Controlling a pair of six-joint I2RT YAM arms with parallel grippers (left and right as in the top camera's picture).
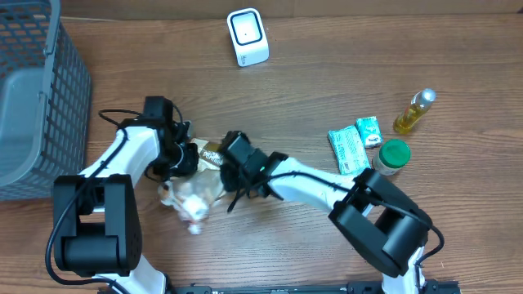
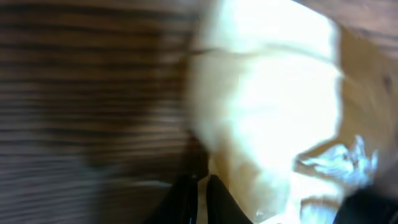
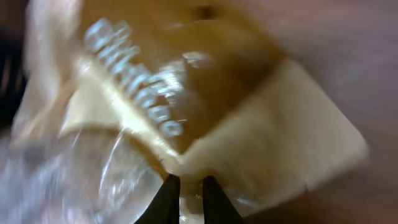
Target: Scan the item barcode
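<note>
**A:** where's the bread bag (image 1: 194, 198) sitting rn?

**B:** mid-table (image 1: 327, 65), flat on the wood between both arms and well apart from the white scanner (image 1: 248, 37) at the far edge. The left gripper (image 2: 199, 193) is pretty much closed right at the wrapper's edge. The right gripper (image 3: 189, 193) has a sliver of gap with wrapper at its tips. Too blurry, can't tell if it's gripping.
</note>
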